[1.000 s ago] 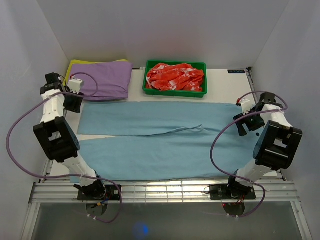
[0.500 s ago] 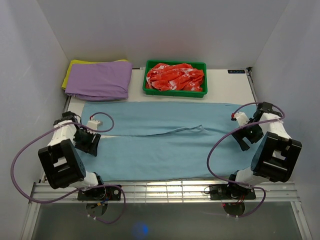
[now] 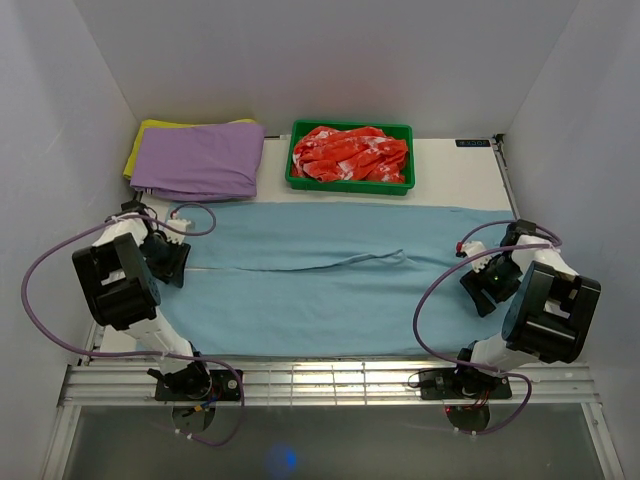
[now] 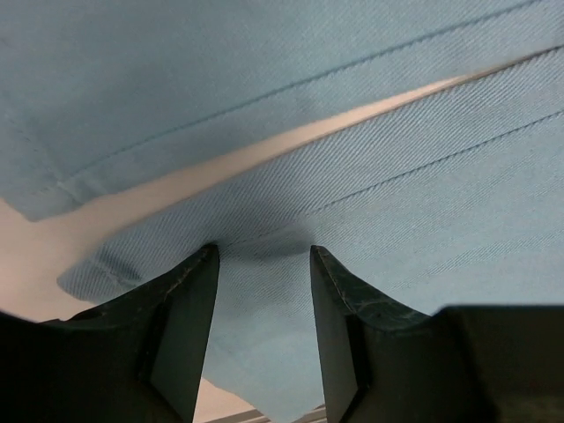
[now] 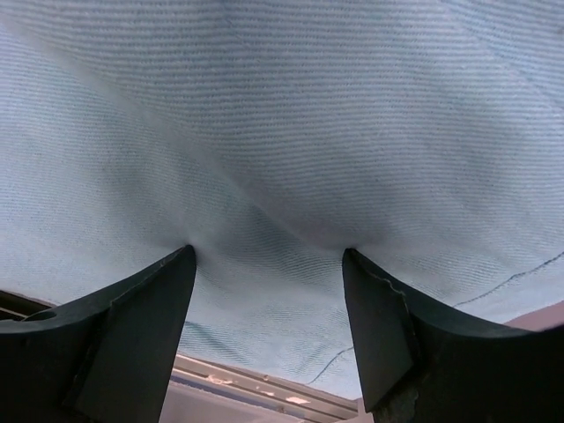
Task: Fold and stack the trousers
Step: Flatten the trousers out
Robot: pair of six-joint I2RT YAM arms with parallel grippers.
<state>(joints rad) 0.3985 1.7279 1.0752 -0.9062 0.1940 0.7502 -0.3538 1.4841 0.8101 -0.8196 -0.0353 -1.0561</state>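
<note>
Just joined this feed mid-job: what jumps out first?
The sky-blue trousers lie spread nearly table-wide, legs flat. The left gripper and right gripper press on opposite ends, jaws apart. Behind sit a green tray of red-and-white cloth and a folded purple garment.

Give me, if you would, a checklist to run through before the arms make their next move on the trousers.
1. Trousers spread flat, legs side by side: ok.
2. Left gripper tips on one leg near its hem: ok.
3. Right gripper tips on the cloth at the opposite end: ok.
4. Cloth pinched in either gripper: not ok, both stand open.
5. Purple garment and green tray not lying on the trousers: ok.
</note>
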